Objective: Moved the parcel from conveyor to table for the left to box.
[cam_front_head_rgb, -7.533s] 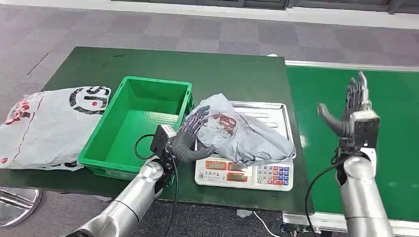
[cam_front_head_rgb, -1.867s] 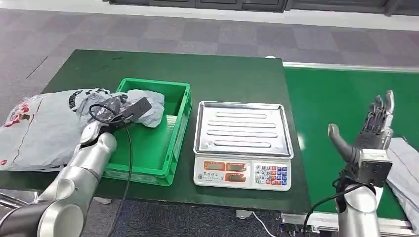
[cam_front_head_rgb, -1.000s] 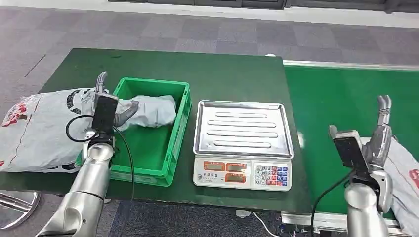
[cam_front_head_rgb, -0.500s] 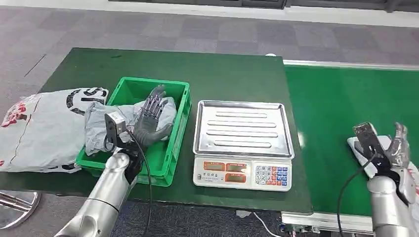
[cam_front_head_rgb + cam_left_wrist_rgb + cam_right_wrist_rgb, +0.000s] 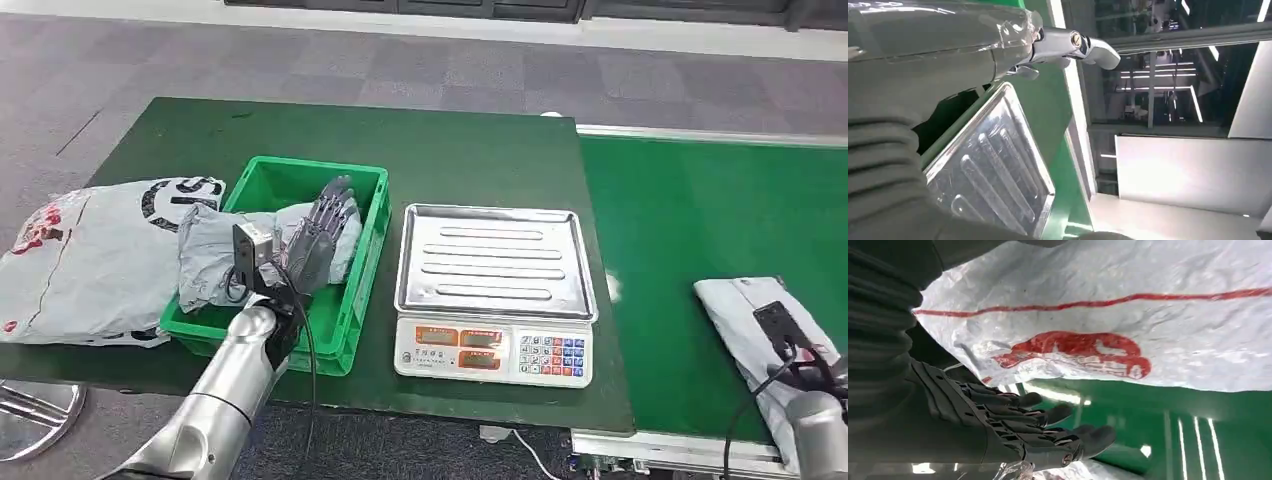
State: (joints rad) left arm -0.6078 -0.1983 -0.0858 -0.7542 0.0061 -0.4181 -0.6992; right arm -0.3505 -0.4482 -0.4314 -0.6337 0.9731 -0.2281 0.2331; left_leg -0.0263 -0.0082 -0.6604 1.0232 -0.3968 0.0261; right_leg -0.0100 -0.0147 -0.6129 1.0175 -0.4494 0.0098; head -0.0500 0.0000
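Left hand (image 5: 322, 233) is held open above the grey parcel (image 5: 215, 255) in the green box (image 5: 345, 300) — released; right hand (image 5: 1013, 425) (beside the conveyor parcel (image 5: 765, 335)) released too.

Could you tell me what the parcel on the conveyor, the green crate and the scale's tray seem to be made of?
The parcel looks like a thin plastic mailer bag: grey-white, crinkled, faintly glossy, with red print. The green crate looks like rigid moulded plastic, evenly coloured with a slight sheen. The scale's tray looks like stamped metal, probably stainless steel: silvery, reflective, with pressed ribs.
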